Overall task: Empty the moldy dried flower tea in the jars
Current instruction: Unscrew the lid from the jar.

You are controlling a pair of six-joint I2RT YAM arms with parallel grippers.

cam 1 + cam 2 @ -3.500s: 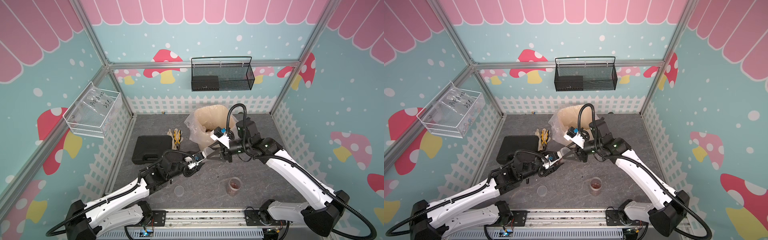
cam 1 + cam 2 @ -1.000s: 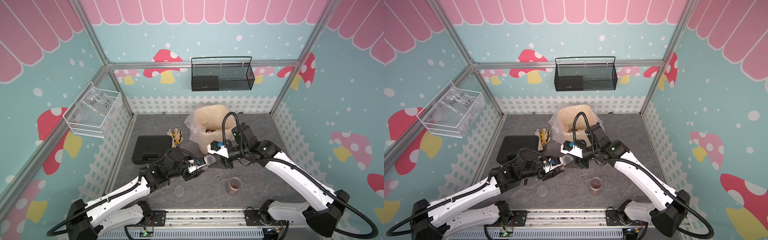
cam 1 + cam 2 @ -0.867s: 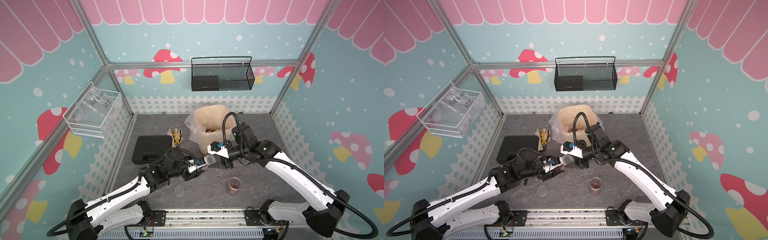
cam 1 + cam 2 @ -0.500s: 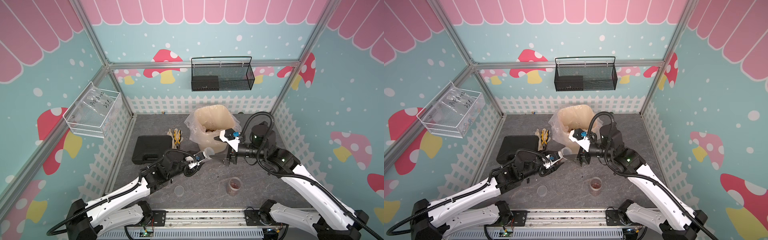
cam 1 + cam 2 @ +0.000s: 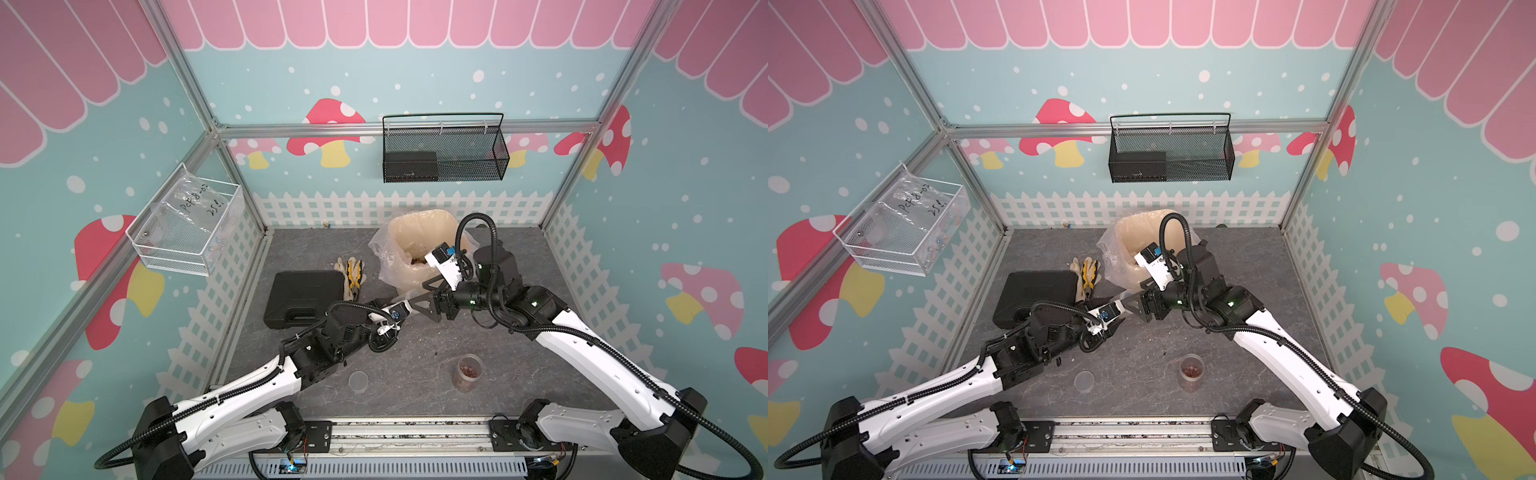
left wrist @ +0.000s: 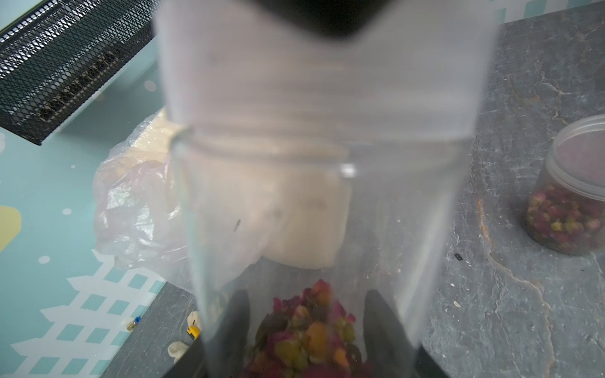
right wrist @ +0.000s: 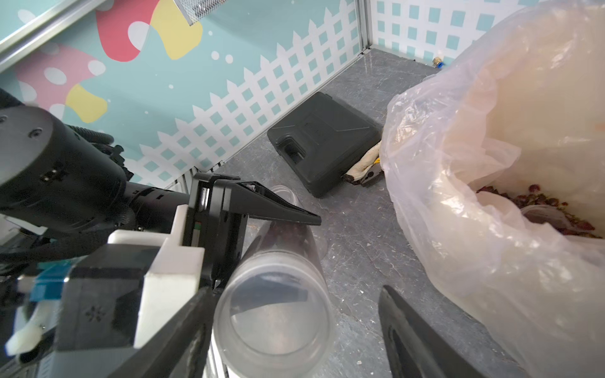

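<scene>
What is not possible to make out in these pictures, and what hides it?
- Right wrist view: the right gripper stands open around the lid of the held jar; contact is lost in blur.
- Left wrist view: moldy dried flower tea blurred, cut off by the picture edge.
- Both top views: clear round piece too small to tell lid from jar; bin inside partly covered by the right arm.

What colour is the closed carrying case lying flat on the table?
Black all over. The carrying case shows best in a top view.

Staged robot lab cell (aluminium frame (image 5: 540, 124), mushroom-print walls (image 5: 415, 75))
</scene>
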